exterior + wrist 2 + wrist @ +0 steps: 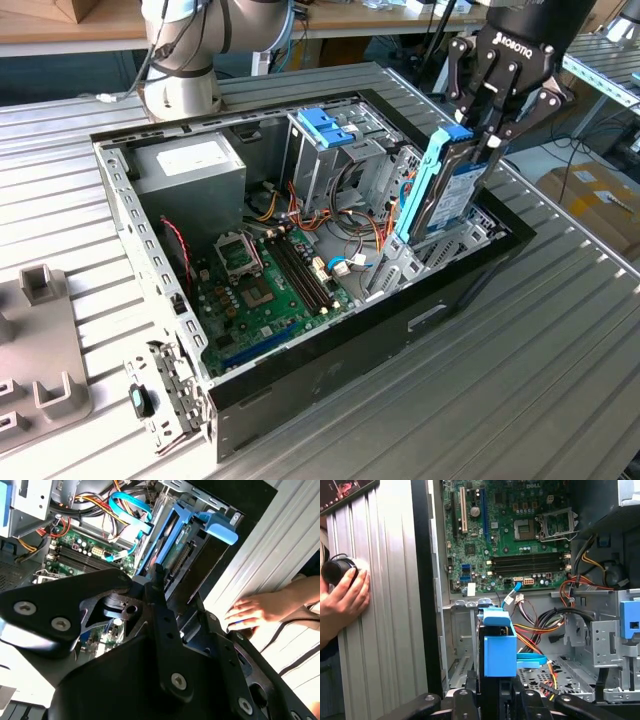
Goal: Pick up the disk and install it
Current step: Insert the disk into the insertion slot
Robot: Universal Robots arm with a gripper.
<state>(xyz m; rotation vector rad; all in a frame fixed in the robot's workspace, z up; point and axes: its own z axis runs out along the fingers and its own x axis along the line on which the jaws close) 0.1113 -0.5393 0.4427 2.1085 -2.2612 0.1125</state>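
Observation:
The disk (pixel 455 190) stands on edge in the open computer case (pixel 330 370), at the case's end toward the exterior view's right. Its silver body is framed by a light blue carrier rail (pixel 420 190). Its lower part sits down among the metal bay parts there. My gripper (pixel 478 135) is above it, shut on its upper edge. In the first wrist view the blue carrier (pixel 500 650) rises between my black fingers (pixel 465 700). In the second wrist view the disk (pixel 175 555) hangs below my gripper (pixel 157 577), over the bay.
Inside the case lie a green motherboard (pixel 260 285), a power supply (pixel 195 170), loose cables and a tall drive cage with a blue bracket (pixel 325 125). A person's hand (pixel 342 597) rests on the ribbed table beside the case. Grey fixtures (pixel 45 340) sit at the exterior view's left.

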